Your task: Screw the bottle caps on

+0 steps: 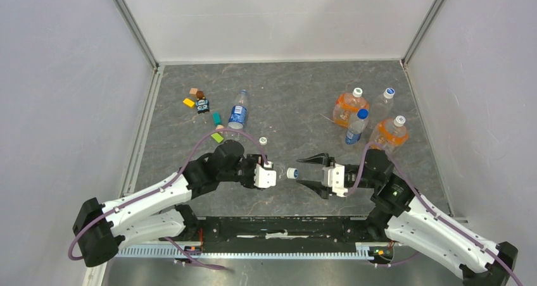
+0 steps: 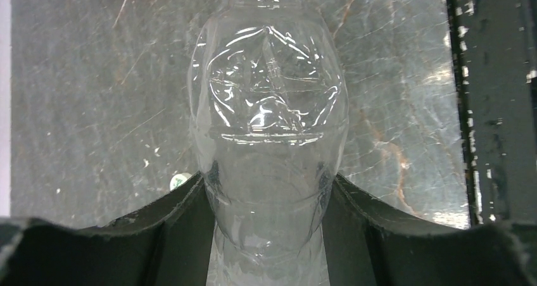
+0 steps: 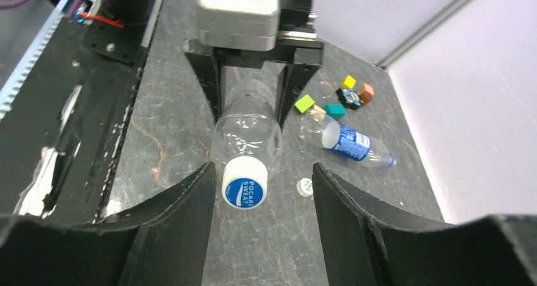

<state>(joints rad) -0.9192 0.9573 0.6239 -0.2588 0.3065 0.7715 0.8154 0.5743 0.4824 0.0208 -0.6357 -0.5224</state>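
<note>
My left gripper (image 1: 266, 173) is shut on the unlabelled clear bottle (image 2: 269, 109) and holds it level, neck pointing right. A white cap (image 3: 244, 183) with a blue printed top sits on its neck and also shows in the top view (image 1: 292, 173). My right gripper (image 1: 303, 172) is open. Its jaws stand either side of that cap without touching it, as the right wrist view (image 3: 263, 167) shows. The blue-label bottle (image 1: 238, 114) lies uncapped on the table at the back left. A second loose white cap (image 1: 263, 140) lies near it; it also shows in the right wrist view (image 3: 304, 186).
Two orange-liquid bottles (image 1: 347, 107) (image 1: 389, 134), a clear capped bottle (image 1: 382, 102) and a blue-capped bottle (image 1: 356, 126) stand at the back right. Small coloured blocks (image 1: 201, 102) lie at the back left. White walls enclose the table.
</note>
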